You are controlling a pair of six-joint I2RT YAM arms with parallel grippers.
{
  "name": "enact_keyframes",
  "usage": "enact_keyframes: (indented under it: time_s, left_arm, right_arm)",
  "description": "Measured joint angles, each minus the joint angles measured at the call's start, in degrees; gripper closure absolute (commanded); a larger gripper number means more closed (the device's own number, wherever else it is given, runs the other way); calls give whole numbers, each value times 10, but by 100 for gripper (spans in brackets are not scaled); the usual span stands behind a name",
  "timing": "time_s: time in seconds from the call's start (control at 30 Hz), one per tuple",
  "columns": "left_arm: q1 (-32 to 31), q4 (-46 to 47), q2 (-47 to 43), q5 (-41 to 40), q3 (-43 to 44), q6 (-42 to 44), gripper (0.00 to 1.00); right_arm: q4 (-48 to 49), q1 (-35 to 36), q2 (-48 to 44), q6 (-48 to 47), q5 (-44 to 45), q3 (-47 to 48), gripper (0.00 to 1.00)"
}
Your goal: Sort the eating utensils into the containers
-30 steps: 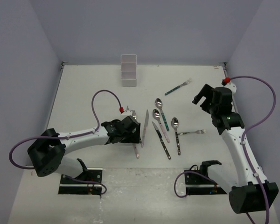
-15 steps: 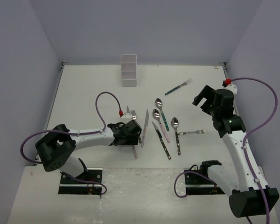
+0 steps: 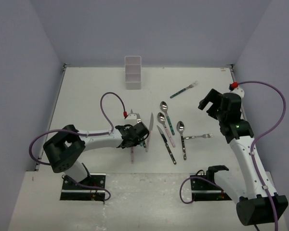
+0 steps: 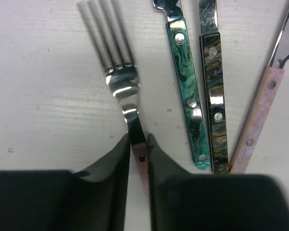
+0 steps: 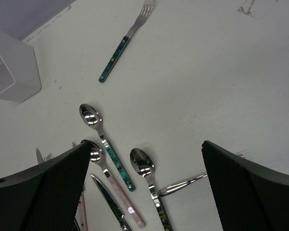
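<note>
My left gripper (image 4: pixel 138 144) is shut on the pink handle of a fork (image 4: pixel 118 77) that lies flat on the table, tines pointing away. In the top view this gripper (image 3: pixel 135 136) sits left of the utensil cluster. Beside the fork lie a teal handle (image 4: pixel 185 86), a dark marbled handle (image 4: pixel 214 96) and a pink handle (image 4: pixel 260 115). My right gripper (image 3: pixel 209 103) hangs open above the table's right side, nothing between its fingers (image 5: pixel 250 192). The white container (image 3: pixel 133 72) stands at the back.
A teal-handled fork (image 3: pixel 184 89) lies alone at the back right. Three spoons (image 3: pixel 164 126), a dark-handled knife (image 3: pixel 167 147), a silver fork (image 3: pixel 198 136) and a long knife (image 3: pixel 148 132) lie mid-table. Purple cables loop from both arms.
The left gripper has dropped onto the pink-handled fork and closed on its handle, having stood open a second ago. The right arm has hardly moved.
</note>
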Motion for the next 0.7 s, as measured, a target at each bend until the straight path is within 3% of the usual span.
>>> enact_keyframes:
  time_s: [0.07, 0.43, 0.57, 0.7]
  left_arm:
    - [0, 1, 1, 0, 2, -9, 100]
    - [0, -82, -26, -65, 52, -6, 100]
    - [23, -48, -94, -109, 114, 85, 100]
    - [111, 111, -151, -84, 134, 230, 100]
  right_arm:
    - [1, 0, 0, 0, 0, 0, 1]
    - [39, 0, -7, -27, -53, -27, 1]
    - [68, 0, -14, -40, -103, -38, 1]
    - [101, 0, -14, -51, -150, -49, 1]
